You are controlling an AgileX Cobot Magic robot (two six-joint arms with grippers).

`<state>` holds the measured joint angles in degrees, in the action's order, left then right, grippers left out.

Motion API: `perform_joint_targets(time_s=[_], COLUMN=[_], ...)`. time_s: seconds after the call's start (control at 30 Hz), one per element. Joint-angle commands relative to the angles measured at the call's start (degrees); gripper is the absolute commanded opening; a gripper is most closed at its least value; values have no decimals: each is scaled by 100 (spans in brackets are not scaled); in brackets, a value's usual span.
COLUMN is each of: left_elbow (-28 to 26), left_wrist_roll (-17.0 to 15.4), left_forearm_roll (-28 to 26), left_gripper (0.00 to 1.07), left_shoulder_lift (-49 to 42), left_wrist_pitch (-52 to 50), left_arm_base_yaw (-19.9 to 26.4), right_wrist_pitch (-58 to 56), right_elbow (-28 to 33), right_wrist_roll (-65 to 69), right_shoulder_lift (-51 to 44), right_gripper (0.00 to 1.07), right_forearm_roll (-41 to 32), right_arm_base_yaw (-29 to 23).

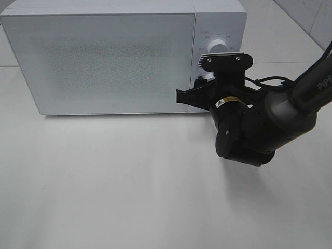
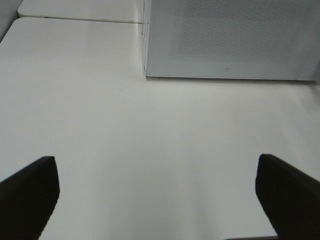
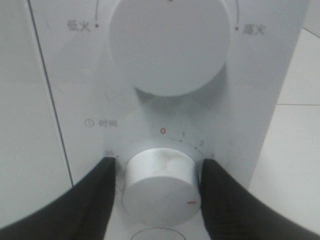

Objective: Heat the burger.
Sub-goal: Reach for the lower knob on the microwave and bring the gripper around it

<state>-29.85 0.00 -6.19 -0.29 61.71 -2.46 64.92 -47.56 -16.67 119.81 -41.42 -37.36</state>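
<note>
Right gripper (image 3: 159, 167) clamped on lower knob (image 3: 160, 192) of microwave (image 1: 109, 57) control panel, one black finger (image 3: 95, 200) pressed to each side; knob's red mark sits beside one finger; larger upper knob (image 3: 169, 45) just above it, untouched; microwave door shut, front frosted. Left gripper (image 2: 157, 195) spread wide, holding nothing, over white table (image 1: 129, 181) near the microwave's front. Burger not seen in any view; cannot tell where it is.
</note>
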Motion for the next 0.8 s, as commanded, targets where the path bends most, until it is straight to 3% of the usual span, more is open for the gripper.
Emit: perform_joint_targets(time_s=[0.03,0.07,0.1,0.2,0.43,0.7,0.77,0.8], left_elbow=[17,17,17,17,17,17,17,17], left_wrist_roll=[0,0,0,0,0,0,0,0], left_forearm_roll=[-17,-17,-17,-17,-17,-17,-17,-17], left_gripper=[100,100,100,100,100,100,100,100], left_shoulder_lift=[-86,-86,-86,-86,-86,-86,-86,-86], left_wrist_pitch=[-52,-52,-52,-52,-52,-52,-52,-52], left_arm_base_yaw=[29,29,29,29,29,29,29,29], right_wrist_pitch=[178,178,183,264,510,676,682,682], right_elbow=[-57,-57,-57,-57,-57,-57,-57,-57], right_wrist_roll=[-183,-183,-218,-166,636,3306,4916,4916], right_shoulder_lift=[-40,-40,-40,-40,-40,-40,-40,-40], right_gripper=[22,22,10,0,0,0,0,0], right_forearm_roll=[120,120,120,166,630,1398,1673,1673], right_arm_base_yaw=[52,52,52,52,52,52,52,52])
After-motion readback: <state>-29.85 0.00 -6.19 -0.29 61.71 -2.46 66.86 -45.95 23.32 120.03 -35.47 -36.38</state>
